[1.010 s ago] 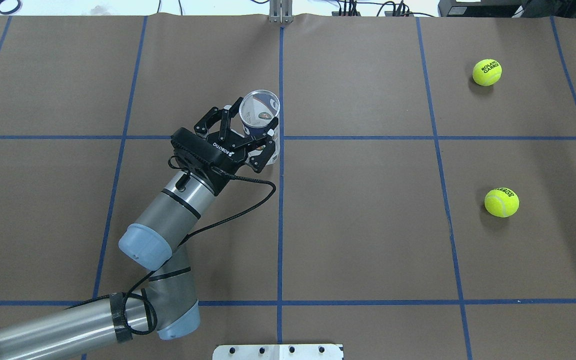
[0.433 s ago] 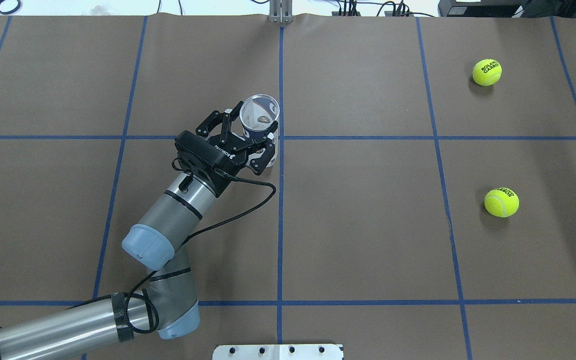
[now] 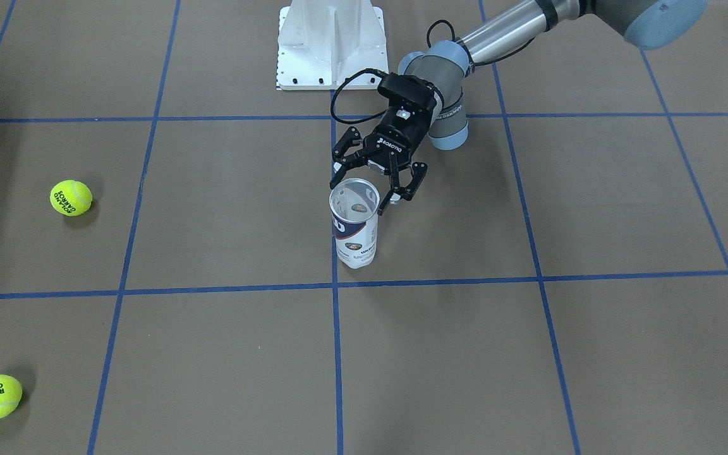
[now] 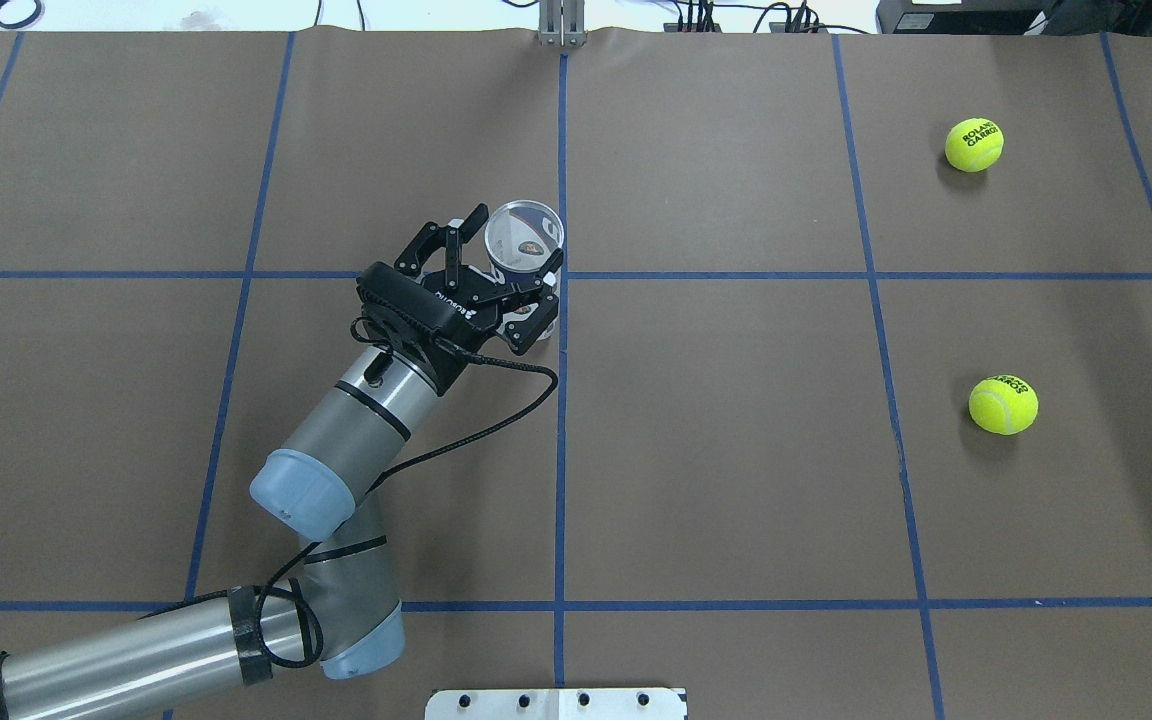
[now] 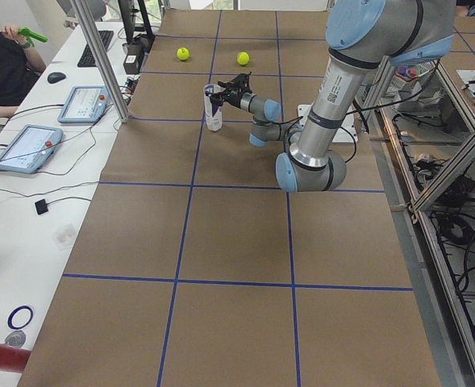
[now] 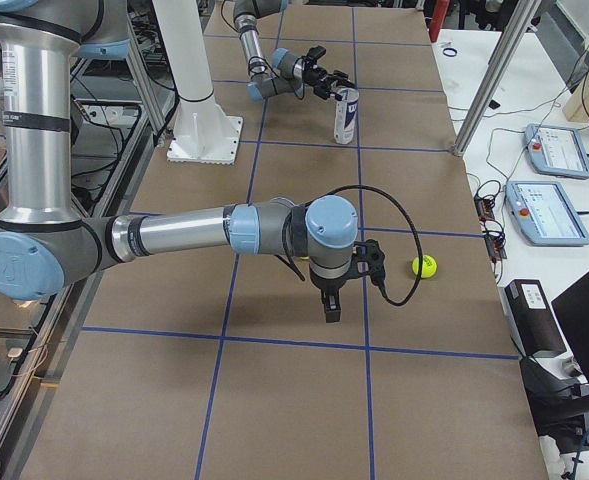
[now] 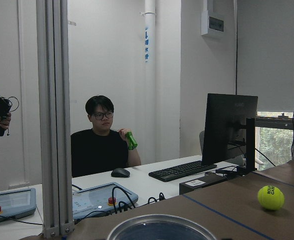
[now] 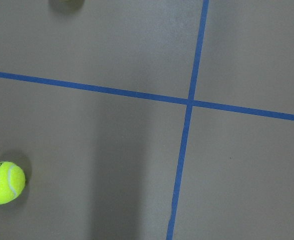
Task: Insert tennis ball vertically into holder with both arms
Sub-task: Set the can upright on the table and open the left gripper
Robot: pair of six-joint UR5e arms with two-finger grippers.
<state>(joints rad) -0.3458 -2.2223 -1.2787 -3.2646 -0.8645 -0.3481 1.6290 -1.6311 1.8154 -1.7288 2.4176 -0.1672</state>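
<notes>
Left end effector (image 3: 375, 185) straddles upright holder's (image 3: 354, 222) rim.

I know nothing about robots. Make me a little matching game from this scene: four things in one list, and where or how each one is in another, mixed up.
Things:
1. holder
2. left gripper
3. far tennis ball
4. pedestal

Places and states:
a. yellow-green, lying alone on the robot's right
b. clear, upright, mouth open, near the middle
c. black, fingers spread on either side of the can's top
d. white, at the robot's own edge

Pairs: 1-b, 2-c, 3-a, 4-d
</notes>
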